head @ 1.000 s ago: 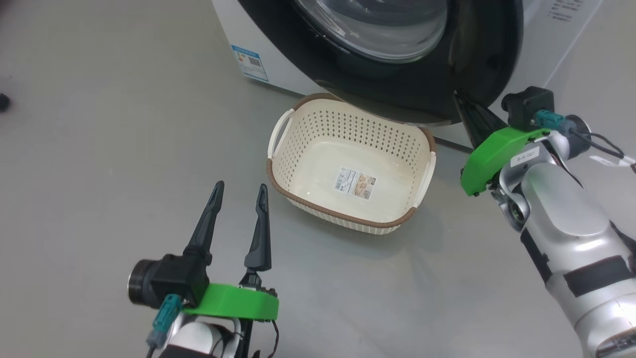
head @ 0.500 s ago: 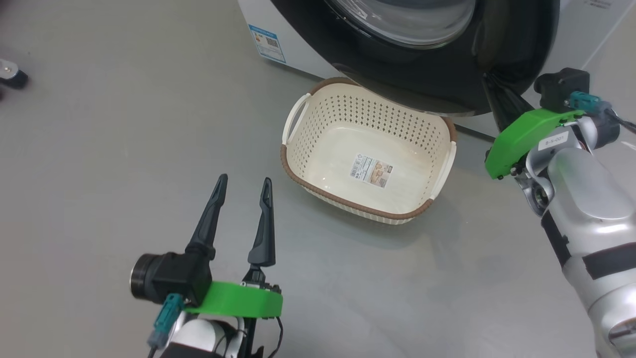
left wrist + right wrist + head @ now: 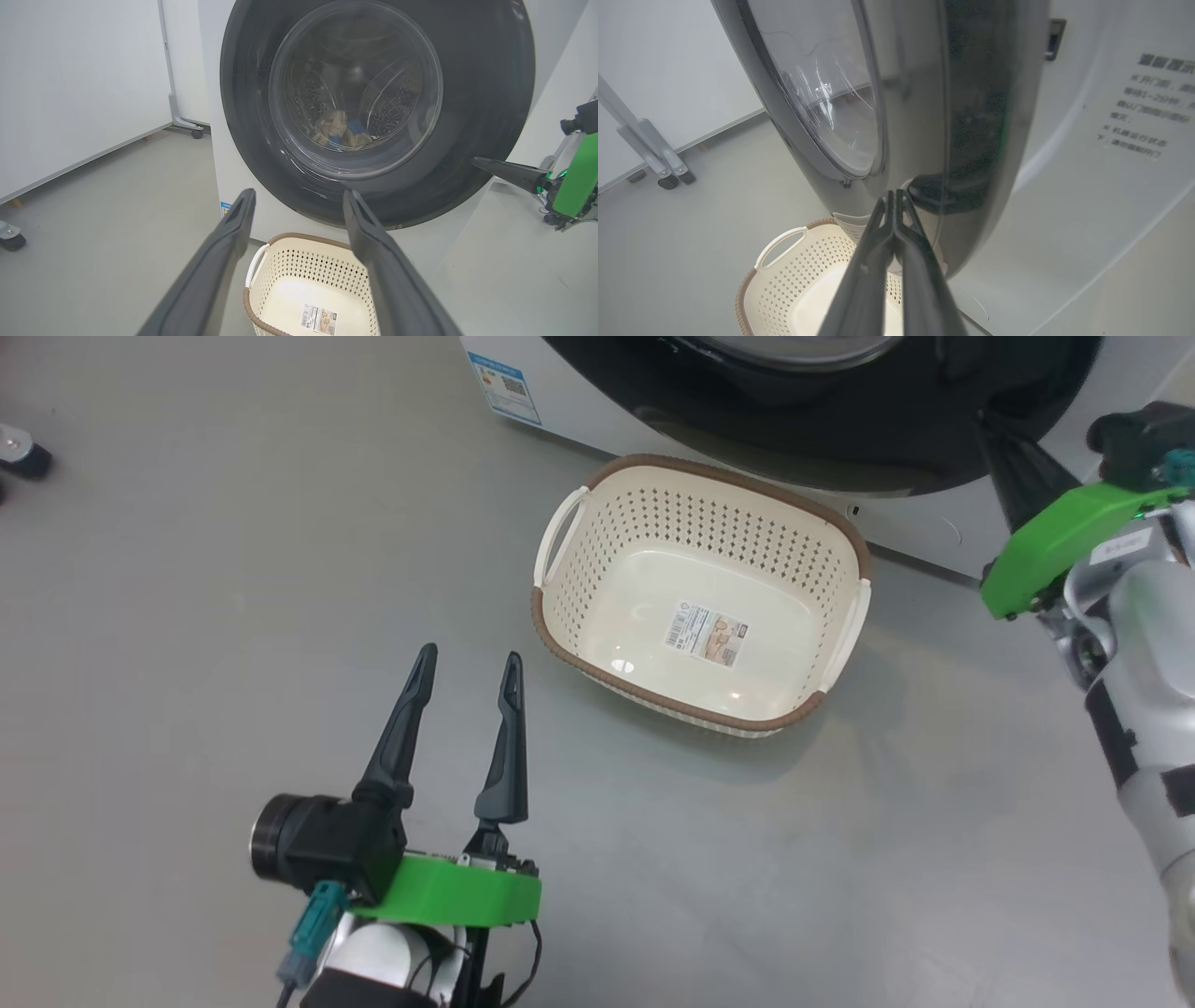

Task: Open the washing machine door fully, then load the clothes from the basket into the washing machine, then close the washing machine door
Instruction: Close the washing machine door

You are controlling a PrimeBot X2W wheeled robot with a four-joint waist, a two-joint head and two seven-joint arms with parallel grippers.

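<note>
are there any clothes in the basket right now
No, the basket has no clothes in it; its bare cream floor carries just a label sticker.

Grey floor (image 3: 233, 569) beneath basket (image 3: 700, 513) and washing machine (image 3: 579, 403)

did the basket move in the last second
No. The basket keeps its spot by the blue label sticker on the washing machine; the whole head view shifted, so the camera moved.

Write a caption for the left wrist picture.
Open left gripper aimed at the door, clothes behind its glass, empty basket in front.
</note>
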